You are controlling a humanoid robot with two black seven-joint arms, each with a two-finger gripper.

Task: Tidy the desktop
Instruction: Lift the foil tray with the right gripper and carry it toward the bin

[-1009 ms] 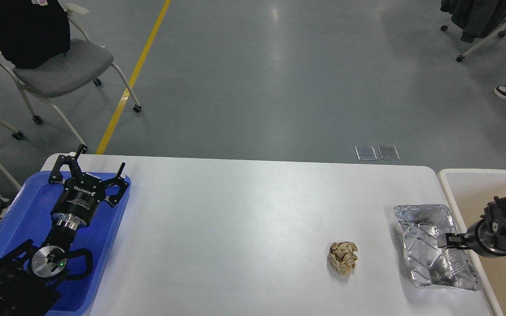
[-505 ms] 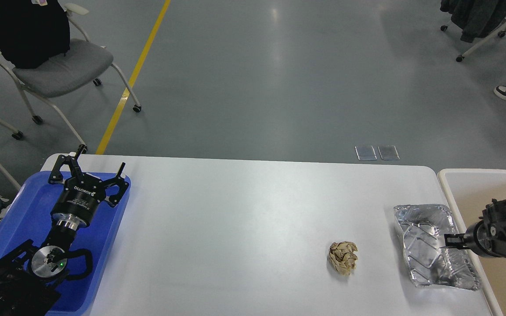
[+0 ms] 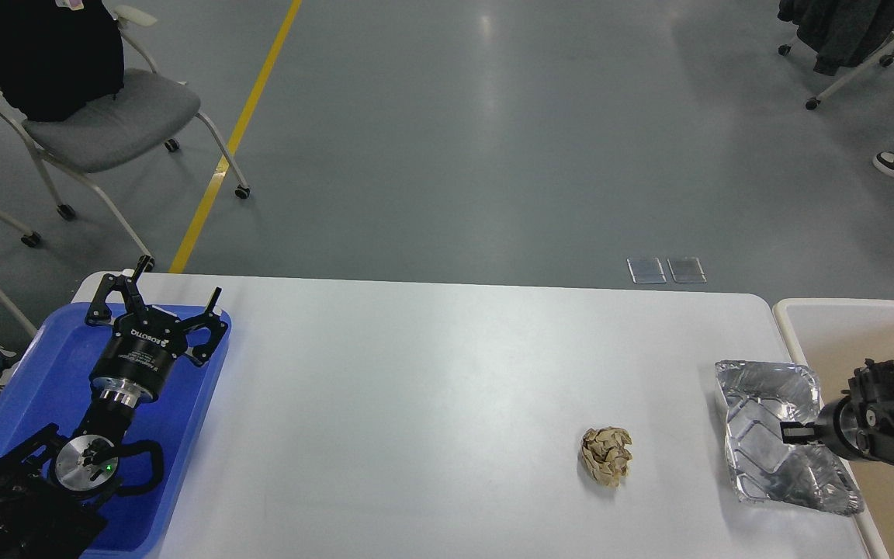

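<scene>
The white desktop (image 3: 416, 388) fills the lower part of the head view. A crumpled beige paper ball (image 3: 607, 456) lies on it right of centre. A crinkled foil tray (image 3: 765, 404) sits at the desktop's right edge, its right side lifted and overhanging toward the bin. My right gripper (image 3: 795, 432) comes in from the right and is shut on the foil tray's right rim. My left gripper (image 3: 181, 278) is open and empty over the far end of the blue tray (image 3: 20, 388).
A white-rimmed beige bin (image 3: 843, 326) stands right beside the desktop's right edge. The blue tray lies on the desktop's left end under my left arm. A grey wheeled chair (image 3: 105, 116) stands on the floor at the far left.
My right gripper has closed on the foil tray's rim, and the tray has shifted slightly toward the bin. The paper ball and my left arm have not moved.
</scene>
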